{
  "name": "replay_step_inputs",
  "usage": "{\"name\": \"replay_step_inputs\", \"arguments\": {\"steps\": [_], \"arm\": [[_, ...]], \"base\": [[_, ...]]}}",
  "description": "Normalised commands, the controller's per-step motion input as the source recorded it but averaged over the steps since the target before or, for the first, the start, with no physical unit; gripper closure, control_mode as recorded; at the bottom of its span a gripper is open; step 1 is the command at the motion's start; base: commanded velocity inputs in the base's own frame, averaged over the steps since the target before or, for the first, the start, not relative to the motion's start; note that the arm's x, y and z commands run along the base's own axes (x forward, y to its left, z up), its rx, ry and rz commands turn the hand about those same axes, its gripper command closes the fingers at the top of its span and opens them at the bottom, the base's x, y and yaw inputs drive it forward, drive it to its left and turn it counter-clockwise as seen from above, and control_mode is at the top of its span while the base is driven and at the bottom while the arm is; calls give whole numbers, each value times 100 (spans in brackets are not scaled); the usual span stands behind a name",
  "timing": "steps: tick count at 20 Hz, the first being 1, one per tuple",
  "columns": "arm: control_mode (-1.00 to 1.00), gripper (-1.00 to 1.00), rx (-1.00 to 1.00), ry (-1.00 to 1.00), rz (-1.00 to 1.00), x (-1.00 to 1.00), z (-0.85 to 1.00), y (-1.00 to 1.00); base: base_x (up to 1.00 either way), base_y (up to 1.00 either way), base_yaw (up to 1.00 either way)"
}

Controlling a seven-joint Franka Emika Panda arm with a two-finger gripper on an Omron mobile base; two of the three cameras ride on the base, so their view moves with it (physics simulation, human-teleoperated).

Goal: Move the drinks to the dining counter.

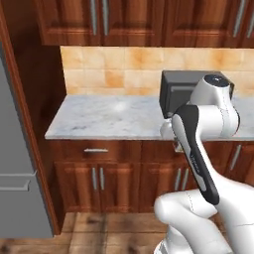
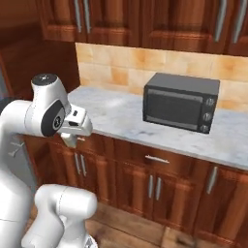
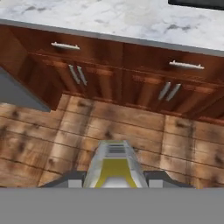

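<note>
pincer (image 3: 114,181): pinching carton (image 3: 114,159) between its tips | carton: pale, yellow patch on near face, over wood floor (image 3: 52,131) in front of cabinets (image 3: 109,70) | worktop (image 2: 111,114): microwave (image 2: 180,101) by back edge, door shut

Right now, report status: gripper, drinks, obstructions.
Gripper shut on small carton, held over wood floor. Ahead: marble counter with microwave, over handled cabinets. Bare floor between hand and cabinets.
</note>
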Motion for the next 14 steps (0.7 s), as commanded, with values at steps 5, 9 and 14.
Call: {"name": "replay_step_inputs", "arguments": {"steps": [5,9,14], "arm": [[100,100,0,0,0,0,0,0],[100,100,0,0,0,0,0,0],[100,100,0,0,0,0,0,0]], "base": [[-19,17,67],[-26,17,67],[-33,16,66]]}}
